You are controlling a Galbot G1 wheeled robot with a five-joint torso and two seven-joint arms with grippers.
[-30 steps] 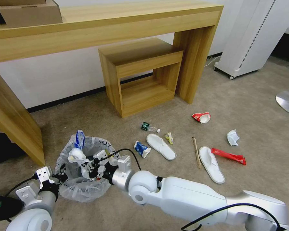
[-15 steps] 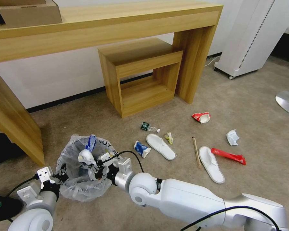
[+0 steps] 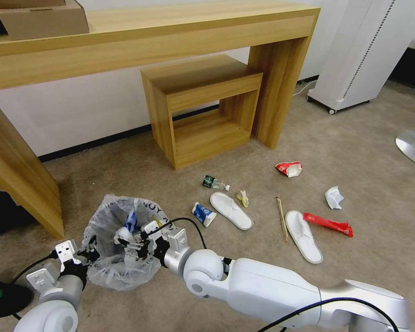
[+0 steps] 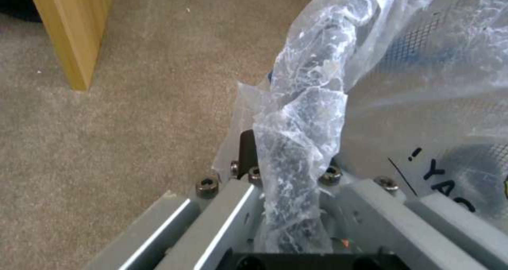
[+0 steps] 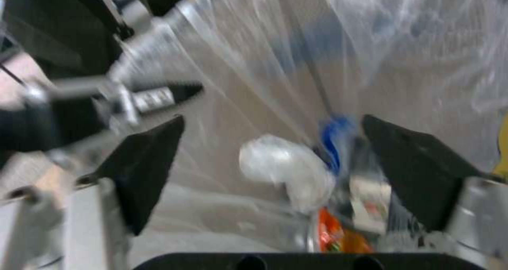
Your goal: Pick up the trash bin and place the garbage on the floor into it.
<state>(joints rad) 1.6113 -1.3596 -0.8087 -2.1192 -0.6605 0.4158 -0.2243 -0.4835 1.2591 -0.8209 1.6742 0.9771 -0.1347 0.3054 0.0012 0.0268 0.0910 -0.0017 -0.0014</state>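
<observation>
A broad beige short-pile carpet floor (image 3: 364, 152) runs under a long light-wood table (image 3: 147, 41) with a small open wooden cube shelf (image 3: 203, 108) beneath it. At the near left sits the small round trash bin lined with a clear wrinkly plastic bag bearing black lettering (image 3: 107, 230). The left gripper (image 3: 88, 249) is clamped shut on the bin's bagged rim; the left wrist view shows that twisted plastic (image 4: 301, 115) running between its fingers. The right gripper (image 3: 133, 243) hangs over the bin's mouth, and the right wrist view shows what the head view cannot: its black fingers (image 5: 148, 162) spread wide and empty, with a white crumpled scrap (image 5: 283, 168) below them inside the bag. This looks like a drop-off step. Next would likely be a reach to remaining litter: two white slippers (image 3: 231, 210), a red wrapper (image 3: 328, 224), a wooden stick (image 3: 281, 218).
</observation>
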